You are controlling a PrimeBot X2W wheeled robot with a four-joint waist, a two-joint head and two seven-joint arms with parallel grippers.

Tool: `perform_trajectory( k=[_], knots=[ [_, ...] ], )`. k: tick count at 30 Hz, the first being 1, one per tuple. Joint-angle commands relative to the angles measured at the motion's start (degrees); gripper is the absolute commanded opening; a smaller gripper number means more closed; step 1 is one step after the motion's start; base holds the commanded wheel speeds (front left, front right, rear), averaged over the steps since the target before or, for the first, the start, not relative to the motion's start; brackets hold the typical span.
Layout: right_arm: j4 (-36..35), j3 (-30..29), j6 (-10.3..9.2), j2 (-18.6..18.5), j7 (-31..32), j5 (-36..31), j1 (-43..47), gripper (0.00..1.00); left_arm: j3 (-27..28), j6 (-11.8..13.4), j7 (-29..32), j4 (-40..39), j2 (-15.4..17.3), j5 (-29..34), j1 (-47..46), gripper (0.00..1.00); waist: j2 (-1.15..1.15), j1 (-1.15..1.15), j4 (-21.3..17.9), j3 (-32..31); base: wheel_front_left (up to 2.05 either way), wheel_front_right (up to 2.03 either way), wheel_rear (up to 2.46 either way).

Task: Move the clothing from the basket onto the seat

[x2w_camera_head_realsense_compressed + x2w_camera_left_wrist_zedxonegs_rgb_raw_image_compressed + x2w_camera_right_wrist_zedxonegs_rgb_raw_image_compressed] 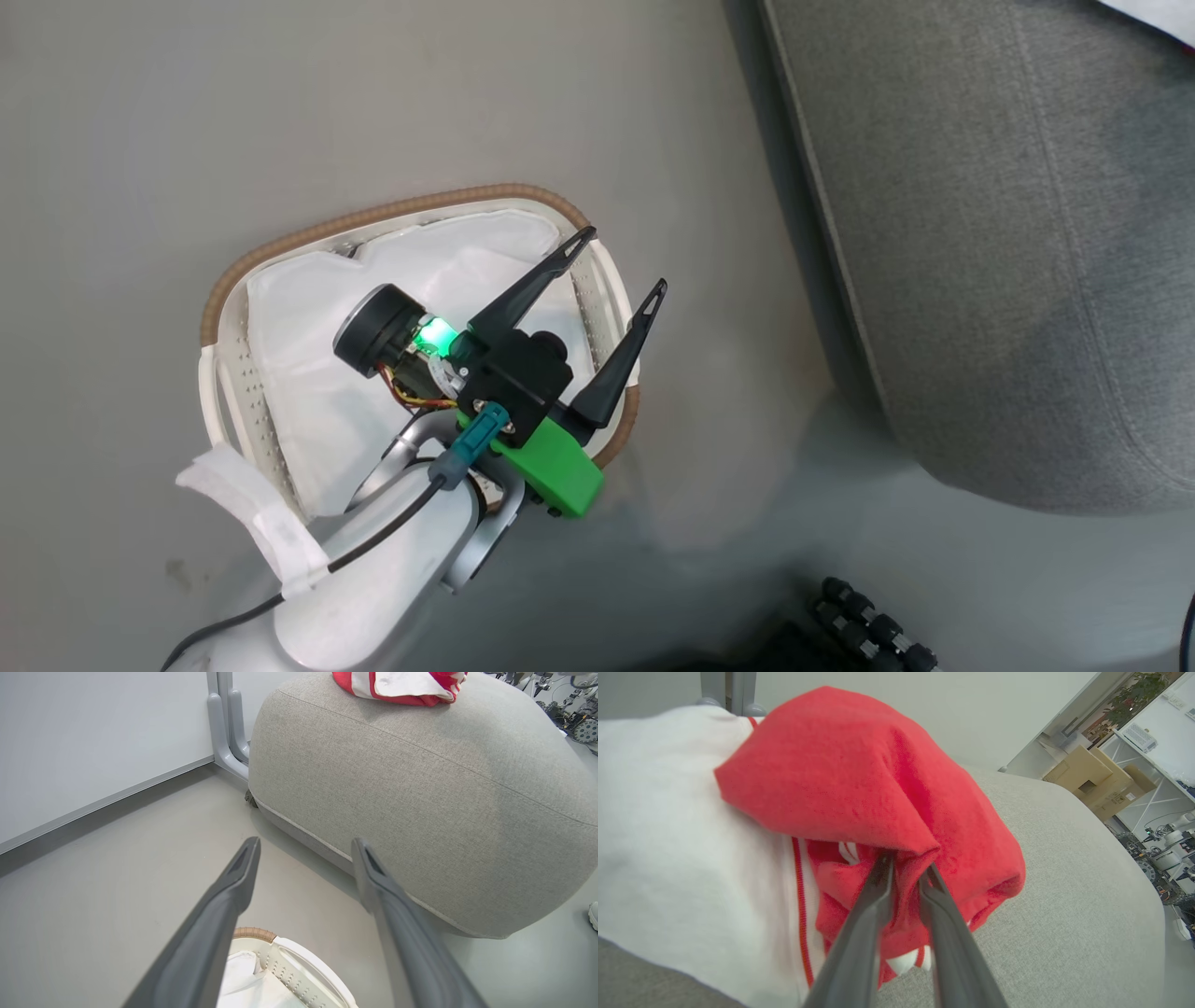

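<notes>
The white perforated basket (pixel 392 210) with its brown rim stands on the floor, and inside it shows its plain white liner (pixel 308 308). My left gripper (pixel 624 259) hovers open over the basket's right rim with nothing between its fingers. In the left wrist view that gripper (pixel 306 844) points at the floor between the basket (pixel 289 961) and the grey seat (pixel 420 802). Red and white clothing (pixel 402 688) lies on top of the seat. My right gripper (pixel 908 865) is shut on a red fold of the clothing (pixel 859 774), which rests on the seat (pixel 1064 882).
The seat (pixel 1008 233) takes up the right side of the head view. A grey post (pixel 224 728) and a wall stand behind it. A strip of white tape holds the cable on my left arm. Dark robot base parts (pixel 868 625) sit below. Cardboard boxes (pixel 1092 774) stand far off.
</notes>
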Motion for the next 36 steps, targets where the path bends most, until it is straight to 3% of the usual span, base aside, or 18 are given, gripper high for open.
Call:
perform_trajectory(
  k=[1,6,16,24,36],
  knots=[
    [0.39,-0.19,-0.08,0.22,-0.72,-0.45,0.89,1.00,0.18,0.37,0.01,0.03,0.35,-0.44,0.66,1.00,0.00,-0.01,-0.96,-0.98,0.00,0.00,0.00],
    [1.68,1.20,-0.08,1.16,-2.13,-0.80,2.52,1.00,0.30,0.51,-1.07,0.90,-0.18,-1.19,1.31,1.00,0.00,-0.01,-2.13,-3.37,0.00,0.00,0.00],
    [0.62,9.34,-0.08,1.91,-2.80,1.51,5.95,1.00,2.54,1.58,-5.51,4.08,-2.70,-4.68,3.26,1.00,0.00,-0.01,-1.99,-12.38,0.00,0.00,0.00],
    [-2.56,17.29,-0.08,2.62,-2.84,5.54,8.64,1.00,6.83,2.06,-8.25,5.64,-4.96,-8.18,6.67,1.00,0.00,-0.01,1.12,-20.93,0.00,0.00,0.00],
    [-7.59,25.94,-0.08,8.52,-2.85,15.00,18.93,1.00,18.62,3.31,-8.54,6.73,-5.46,-9.62,16.13,1.00,0.00,-0.01,6.22,-30.10,0.00,0.00,0.00]
  ],
)
